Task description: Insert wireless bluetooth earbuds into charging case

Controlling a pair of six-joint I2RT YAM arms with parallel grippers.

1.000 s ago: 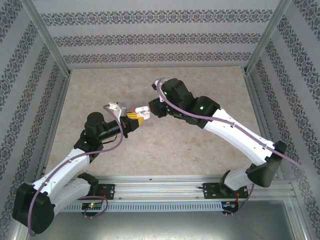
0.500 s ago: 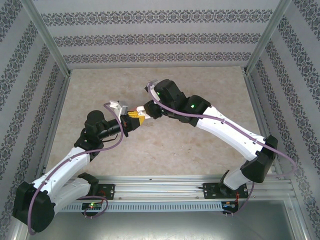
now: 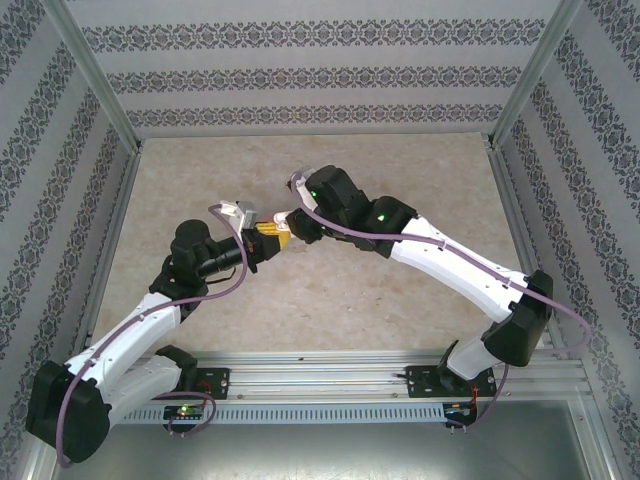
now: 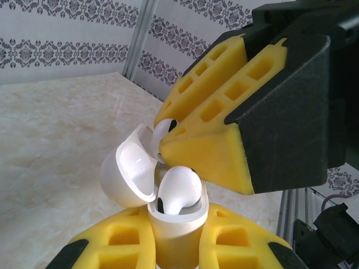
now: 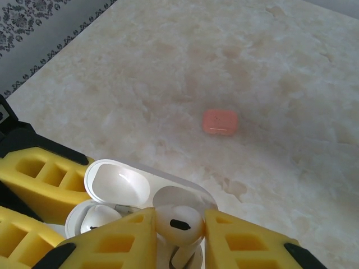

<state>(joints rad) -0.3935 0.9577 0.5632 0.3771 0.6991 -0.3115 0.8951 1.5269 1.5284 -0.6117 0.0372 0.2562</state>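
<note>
My left gripper (image 4: 176,246) is shut on the body of a white charging case (image 4: 178,223), held upright with its lid (image 4: 132,168) swung open to the left. One white earbud (image 4: 180,189) sits in a case well. My right gripper (image 5: 179,231) is shut on a second white earbud (image 5: 178,223), pinched by its head with the stem pointing down at the open case (image 5: 115,185). In the top view both grippers meet above the table's middle, left (image 3: 266,238) and right (image 3: 289,219). The seated earbud (image 5: 98,219) lies left of the held one.
A closed salmon-pink case (image 5: 219,121) lies on the beige marbled table (image 5: 280,67) beyond the grippers. Patterned walls and metal frame posts (image 3: 100,90) enclose the table on three sides.
The right arm has swung left and brought its earbud over the case held by the left gripper. The left arm has stayed in place.
</note>
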